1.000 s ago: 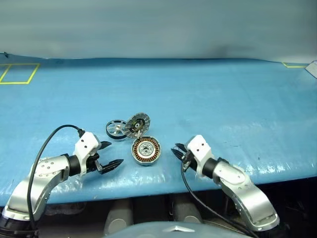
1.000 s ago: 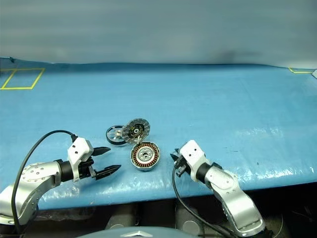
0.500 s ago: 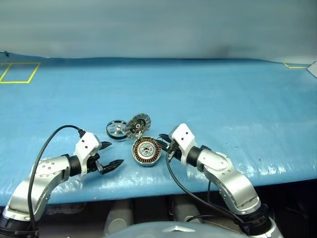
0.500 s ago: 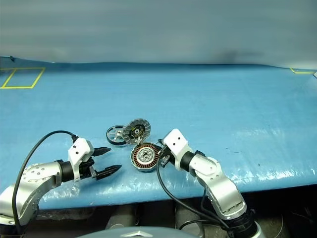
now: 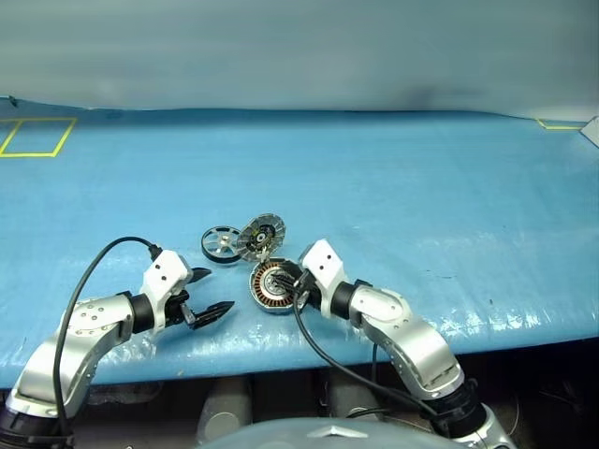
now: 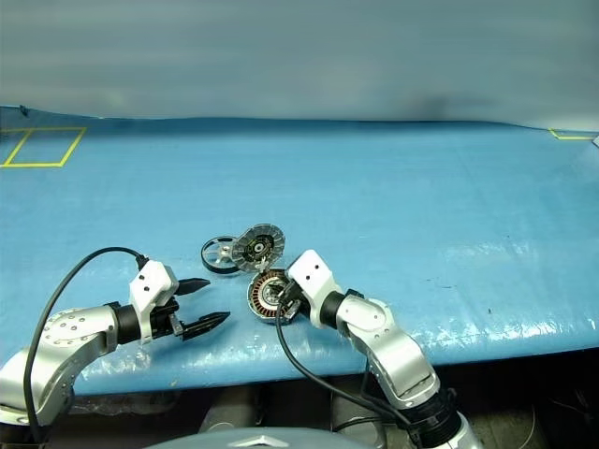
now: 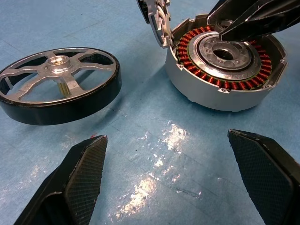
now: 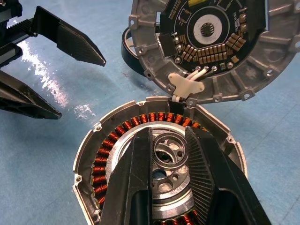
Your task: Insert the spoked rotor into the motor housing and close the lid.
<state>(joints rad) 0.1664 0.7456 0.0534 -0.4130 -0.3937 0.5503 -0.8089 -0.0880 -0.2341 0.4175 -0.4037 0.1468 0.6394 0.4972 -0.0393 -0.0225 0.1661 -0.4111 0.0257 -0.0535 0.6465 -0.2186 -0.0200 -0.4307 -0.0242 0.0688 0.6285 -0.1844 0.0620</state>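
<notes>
The housing sits on the blue table, near the front edge. Its lid stands tilted up behind it, open, and joined to the housing at the back by white wires. The lid's inner face shows a dark board with small parts. Its top edge is cut off in the right wrist view.

The rotor lies flat on the table, just beside the lid, on the robot's left. In the right wrist view most of it is hidden behind the lid.

The right gripper reaches over the housing. Its two fingers are a little apart, one on each side of a small silver ring. They grip the ring. They hide the near part of the copper coils.

The left gripper is spread wide and has nothing in it. It sits low over the table, to the left of the housing and apart from it.
</notes>
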